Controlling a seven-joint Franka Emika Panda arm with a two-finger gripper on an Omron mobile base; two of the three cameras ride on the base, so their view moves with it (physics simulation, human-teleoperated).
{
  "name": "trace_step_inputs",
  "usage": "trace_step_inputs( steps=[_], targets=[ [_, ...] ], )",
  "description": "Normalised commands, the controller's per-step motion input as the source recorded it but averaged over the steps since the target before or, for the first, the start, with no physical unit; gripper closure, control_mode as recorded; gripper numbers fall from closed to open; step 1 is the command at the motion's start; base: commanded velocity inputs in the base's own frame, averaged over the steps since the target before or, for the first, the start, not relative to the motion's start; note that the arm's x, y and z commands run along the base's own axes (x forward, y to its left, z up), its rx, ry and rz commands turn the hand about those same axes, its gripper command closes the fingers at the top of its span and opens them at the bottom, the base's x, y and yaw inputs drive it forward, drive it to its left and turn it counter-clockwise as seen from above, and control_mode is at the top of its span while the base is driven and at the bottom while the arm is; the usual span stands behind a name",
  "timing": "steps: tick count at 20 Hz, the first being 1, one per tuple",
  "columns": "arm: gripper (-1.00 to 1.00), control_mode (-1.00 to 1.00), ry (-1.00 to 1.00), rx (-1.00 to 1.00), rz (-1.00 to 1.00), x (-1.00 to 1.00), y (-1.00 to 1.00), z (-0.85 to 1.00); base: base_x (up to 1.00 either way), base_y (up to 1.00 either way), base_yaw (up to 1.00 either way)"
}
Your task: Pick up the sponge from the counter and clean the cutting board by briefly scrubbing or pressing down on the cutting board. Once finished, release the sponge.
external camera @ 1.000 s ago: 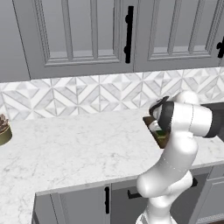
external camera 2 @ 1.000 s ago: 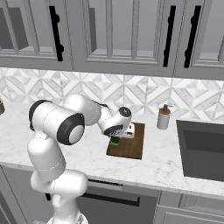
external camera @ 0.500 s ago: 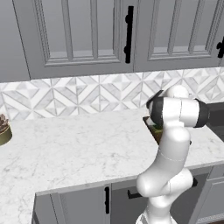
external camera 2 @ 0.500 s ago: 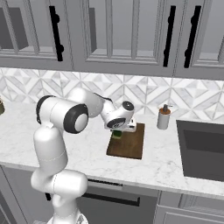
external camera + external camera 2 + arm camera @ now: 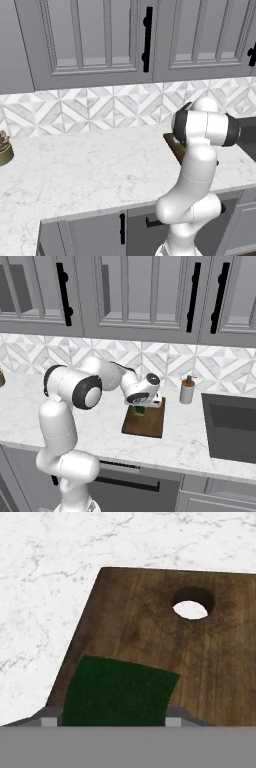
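The white marble table (image 5: 100,428) is seen running below a patterned tile backsplash (image 5: 165,363) and grey cabinets (image 5: 145,296). A dark sink (image 5: 232,426) is set into the table at the right of the right base view. The dark brown cutting board (image 5: 150,423) lies flat on the table between the arm and the sink; in the hand view its hanging hole (image 5: 192,604) is seen near one end. A soap dispenser (image 5: 187,390) stands upright near the board's far corner, toward the sink. A small bowl (image 5: 4,150) is seen at the far left edge of the left base view. The hand (image 5: 140,408) is lowered over the far part of the board. The green-topped sponge (image 5: 117,694) is held between the two fingertips (image 5: 49,719) and shown over the wood; whether it is pressed against the board cannot be told.
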Motion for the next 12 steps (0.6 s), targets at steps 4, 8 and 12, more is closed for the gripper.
trace_step_inputs(
  steps=[4,8,12],
  targets=[
    [1.00,-1.00,0.00,0.00,0.06,-0.05,-0.12,-0.09,0.00,0.00,0.00],
    [1.00,-1.00,0.01,0.00,0.11,-0.37,0.00,-0.36,0.00,0.00,0.00],
    [1.00,-1.00,0.00,0.00,0.12,-0.80,0.00,-0.36,0.00,0.00,0.00]
  ],
)
